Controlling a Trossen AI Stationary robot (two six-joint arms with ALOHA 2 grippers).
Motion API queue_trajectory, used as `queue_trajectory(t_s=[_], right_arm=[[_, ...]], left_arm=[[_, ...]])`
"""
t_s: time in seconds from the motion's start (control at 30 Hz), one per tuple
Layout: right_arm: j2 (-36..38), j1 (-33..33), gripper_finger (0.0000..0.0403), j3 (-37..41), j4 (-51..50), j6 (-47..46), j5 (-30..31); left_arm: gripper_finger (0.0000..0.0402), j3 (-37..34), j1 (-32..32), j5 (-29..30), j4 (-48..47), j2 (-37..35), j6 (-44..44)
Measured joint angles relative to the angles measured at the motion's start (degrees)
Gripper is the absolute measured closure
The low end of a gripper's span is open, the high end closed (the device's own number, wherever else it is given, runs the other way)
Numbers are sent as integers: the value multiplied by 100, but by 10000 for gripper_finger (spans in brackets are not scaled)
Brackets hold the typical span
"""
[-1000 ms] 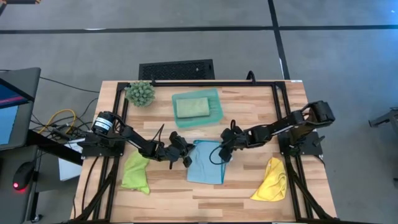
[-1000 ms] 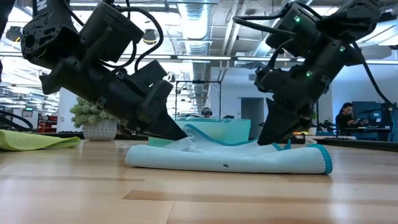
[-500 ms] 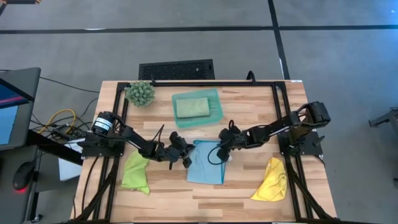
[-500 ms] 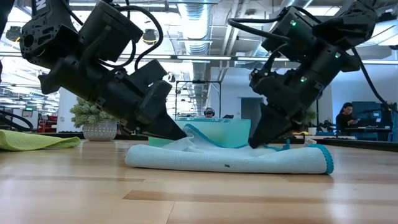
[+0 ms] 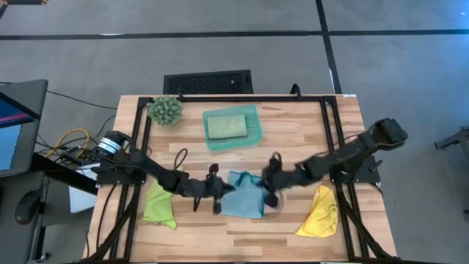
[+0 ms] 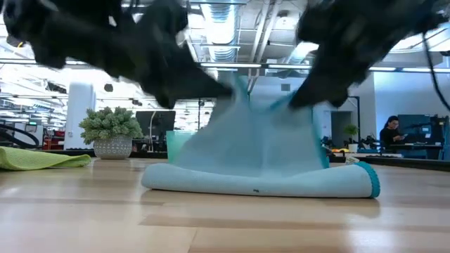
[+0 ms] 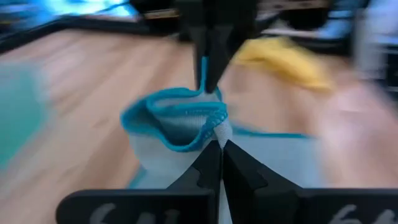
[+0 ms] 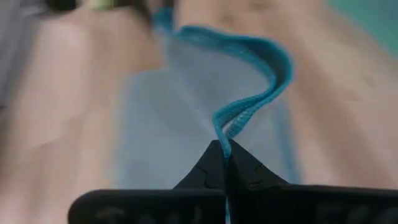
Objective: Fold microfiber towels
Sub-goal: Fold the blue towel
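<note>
Both tools pinching light blue towel, lime towel, yellow towel flanking

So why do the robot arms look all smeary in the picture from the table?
Low view: both arms are motion-blurred, while the plant ball stays sharp. Left wrist view: the background streaks, but the light blue towel edge reads clearly. Right wrist view: the wood is soft and smeared.

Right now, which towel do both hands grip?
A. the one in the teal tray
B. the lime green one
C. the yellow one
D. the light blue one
D: the left hand and the right hand each pinch the teal-hemmed edge of the light blue towel, lifting it off the table.
</note>
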State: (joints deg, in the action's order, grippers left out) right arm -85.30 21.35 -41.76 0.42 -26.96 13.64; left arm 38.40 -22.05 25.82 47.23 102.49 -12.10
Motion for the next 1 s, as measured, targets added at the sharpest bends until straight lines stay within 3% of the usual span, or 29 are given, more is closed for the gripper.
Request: queue_trajectory(t_s=[0.27, 0.4, 0.53, 0.63, 0.73, 0.83, 1.0], right_arm=[[91, 2235, 384, -48, 1102, 183, -17], [-289, 2861, 394, -45, 1904, 197, 12], [-657, 3005, 383, -48, 2446, 197, -98], [-791, 2893, 376, -146, 2303, 194, -147], [-764, 2638, 383, -260, 1902, 117, 191], [-597, 2352, 391, -264, 1321, -70, 560], [-470, 1759, 384, -266, 592, -541, 943]], left_arm=[[401, 891, -809, -1914, -468, -131, 85], [401, 1342, -1237, -1832, -786, 151, 37], [401, 1824, -1511, -1644, -798, 654, 28], [401, 2124, -1629, -1271, -937, 904, 156], [401, 2266, -1702, -215, -1366, 915, 243], [401, 2290, -1684, 882, -2180, 857, 140], [401, 2283, -1461, 1763, -3520, 849, -554]])
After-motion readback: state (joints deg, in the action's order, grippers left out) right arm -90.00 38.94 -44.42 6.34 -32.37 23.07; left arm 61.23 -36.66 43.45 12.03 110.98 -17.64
